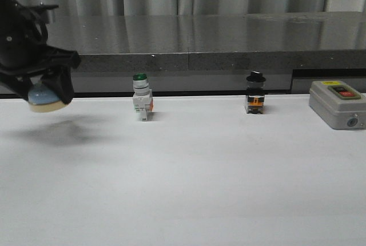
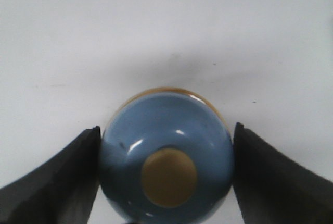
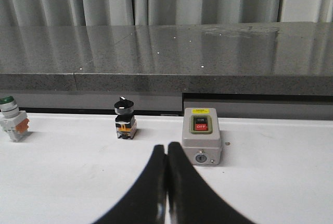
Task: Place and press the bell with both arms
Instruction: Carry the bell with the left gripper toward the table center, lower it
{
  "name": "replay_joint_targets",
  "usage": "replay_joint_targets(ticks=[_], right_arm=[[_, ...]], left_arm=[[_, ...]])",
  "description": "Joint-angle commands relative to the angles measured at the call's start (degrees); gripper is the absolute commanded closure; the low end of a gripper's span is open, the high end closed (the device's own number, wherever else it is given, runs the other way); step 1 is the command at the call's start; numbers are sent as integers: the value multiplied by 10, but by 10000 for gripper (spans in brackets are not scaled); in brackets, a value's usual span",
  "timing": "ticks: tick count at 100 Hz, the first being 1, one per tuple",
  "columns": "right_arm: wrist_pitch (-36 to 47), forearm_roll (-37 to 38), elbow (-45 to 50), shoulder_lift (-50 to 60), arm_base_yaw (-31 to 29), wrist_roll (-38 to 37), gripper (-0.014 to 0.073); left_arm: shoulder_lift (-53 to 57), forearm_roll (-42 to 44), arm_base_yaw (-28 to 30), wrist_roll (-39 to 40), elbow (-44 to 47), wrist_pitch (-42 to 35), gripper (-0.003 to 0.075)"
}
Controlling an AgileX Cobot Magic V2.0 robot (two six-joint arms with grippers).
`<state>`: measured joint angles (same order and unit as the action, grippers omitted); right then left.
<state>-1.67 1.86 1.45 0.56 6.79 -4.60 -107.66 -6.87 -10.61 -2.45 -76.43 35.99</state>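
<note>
A matte white table [image 1: 189,183] fills the lower frame, backed by a speckled grey stone ledge [image 1: 200,37]. At the left edge the bulky black left gripper [image 1: 46,88] hangs above the table, its two fingers [image 2: 57,182] pressed against either side of the bell [image 1: 47,98], a glossy blue dome with a cream base and round cream knob. The right gripper [image 3: 166,182] shows its curved black fingers closed together, holding nothing. A grey box [image 1: 337,104] sits at right.
</note>
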Motion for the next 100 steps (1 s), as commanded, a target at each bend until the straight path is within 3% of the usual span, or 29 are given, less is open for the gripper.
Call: replay_joint_targets(ticks=[1, 41, 63, 100], right_arm=[[49, 6, -8, 8, -4, 4, 654], [49, 6, -8, 8, -4, 4, 654], [49, 6, -8, 8, -4, 4, 654], [49, 6, -8, 8, -4, 4, 654]], left_arm=[[68, -14, -22, 1, -18, 0, 483], [114, -14, -174, 1, -18, 9, 483], [78, -15, -251, 1, -18, -43, 483], [-13, -17, -306, 1, -19, -102, 483]])
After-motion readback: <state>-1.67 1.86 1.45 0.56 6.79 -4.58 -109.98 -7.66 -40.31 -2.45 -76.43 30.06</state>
